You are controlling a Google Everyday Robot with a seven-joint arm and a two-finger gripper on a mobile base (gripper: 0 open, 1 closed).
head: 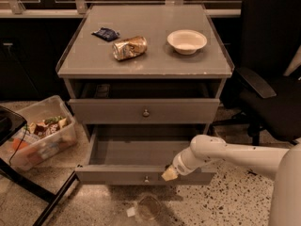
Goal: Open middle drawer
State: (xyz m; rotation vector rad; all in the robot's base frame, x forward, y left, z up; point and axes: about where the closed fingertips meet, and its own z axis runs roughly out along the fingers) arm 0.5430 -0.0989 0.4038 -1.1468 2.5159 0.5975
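Note:
The middle drawer (141, 175) is a shallow grey drawer with a small round knob (146, 178). It stands pulled far out under the upper drawer front (117, 111), and its inside looks empty. My gripper (169, 174) is at the top edge of its front panel, just right of the knob, on the end of my white arm (221, 154), which reaches in from the right. Whatever lies below the pulled-out drawer is hidden.
On the cabinet top (155, 60) lie a crushed can (129, 47), a white bowl (186, 41) and a dark packet (107, 33). A clear bin of items (37, 131) stands at the left, a black office chair (273, 79) at the right. Litter (143, 210) lies on the floor in front.

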